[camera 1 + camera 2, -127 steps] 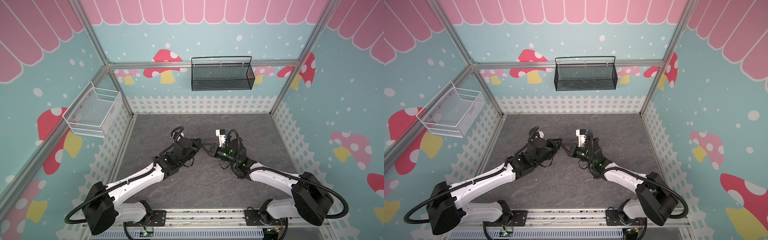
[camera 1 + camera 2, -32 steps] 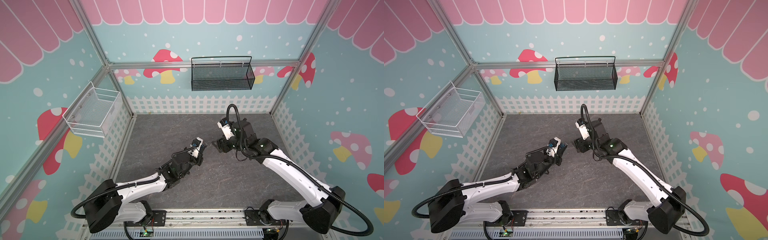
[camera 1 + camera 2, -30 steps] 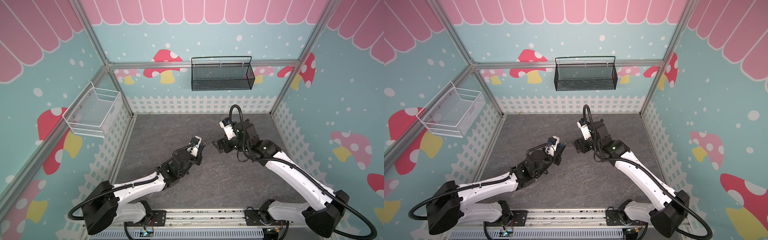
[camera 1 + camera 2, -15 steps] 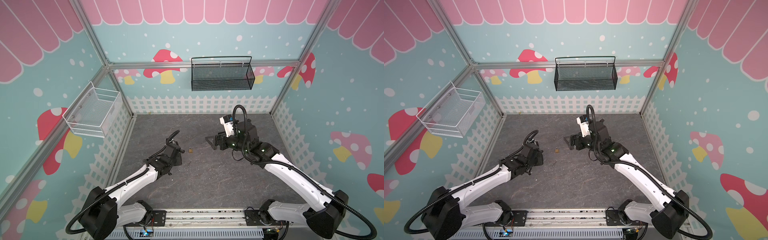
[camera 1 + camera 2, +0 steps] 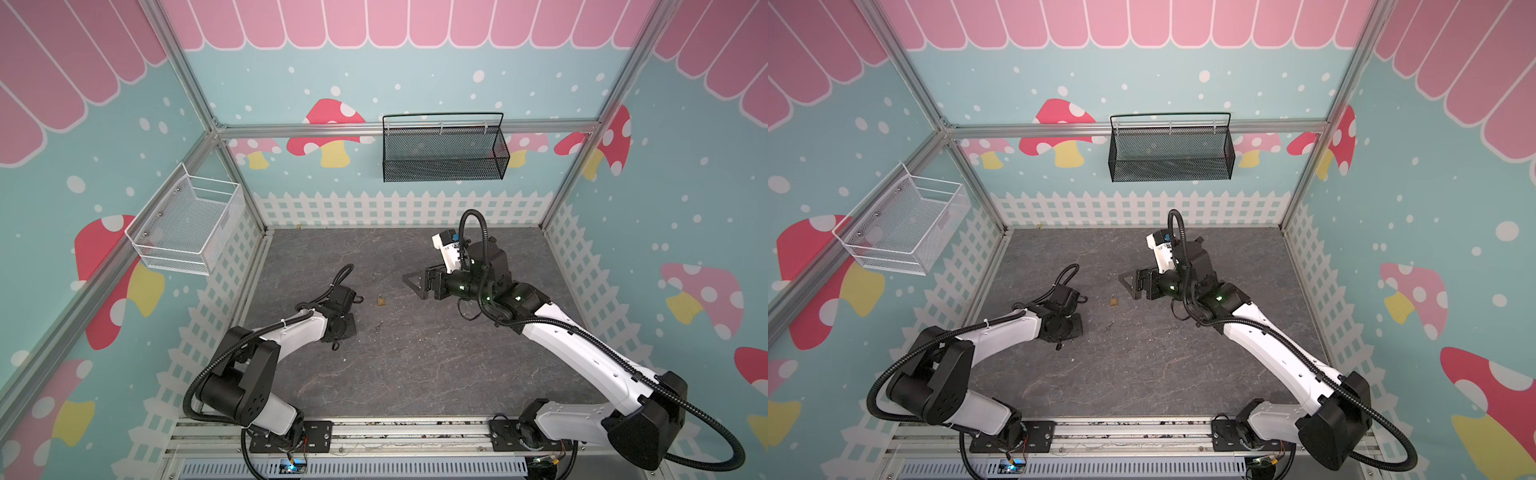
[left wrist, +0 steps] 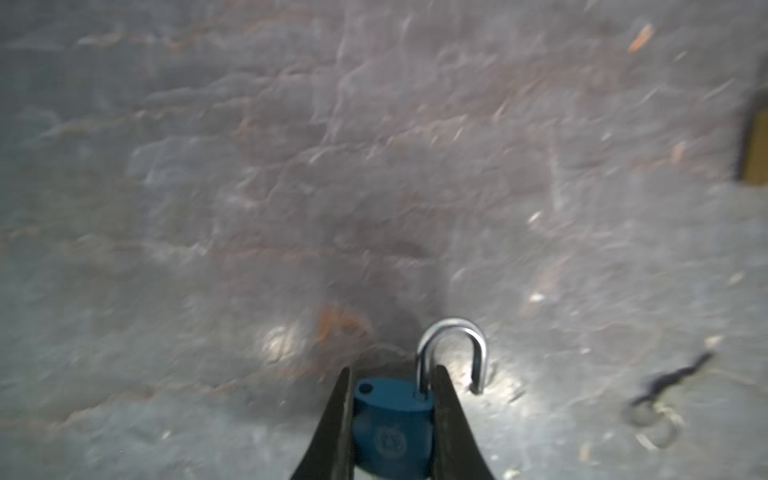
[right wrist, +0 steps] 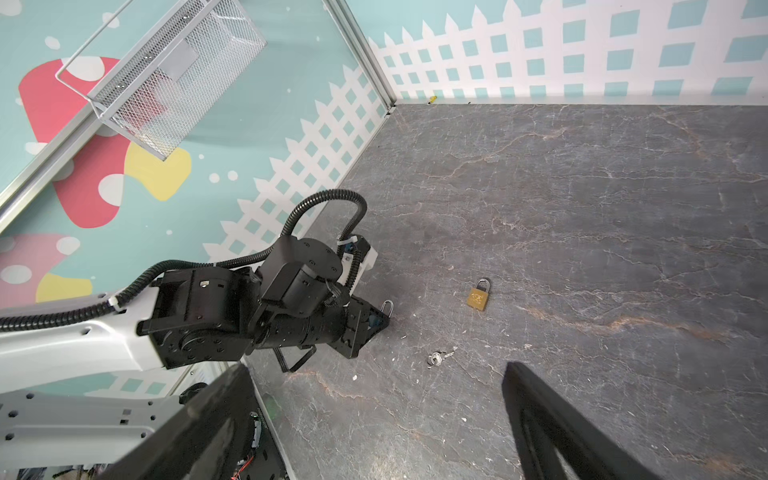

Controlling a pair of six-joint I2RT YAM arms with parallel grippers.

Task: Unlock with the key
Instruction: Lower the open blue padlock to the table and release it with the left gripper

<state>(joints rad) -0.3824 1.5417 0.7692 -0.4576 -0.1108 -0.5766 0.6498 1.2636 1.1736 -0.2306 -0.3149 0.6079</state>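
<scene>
the left gripper (image 6: 390, 374) is closed on the blue padlock (image 6: 390, 419) by its body, leaving the bow (image 6: 453, 336) free, already swung out. the key (image 7: 439, 357) lies on the floor (image 7: 582, 208) near the brass padlock (image 7: 478, 296); the right gripper (image 5: 415, 284) stands wide open, empty.

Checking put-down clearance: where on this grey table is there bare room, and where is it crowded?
Bare: the far strip of table along the white fence, and the wide near stretch before the metal rail. Crowded: the middle, where the brass padlock and key lie between the left end effector, shut on the blue padlock, and the open right end effector.
</scene>
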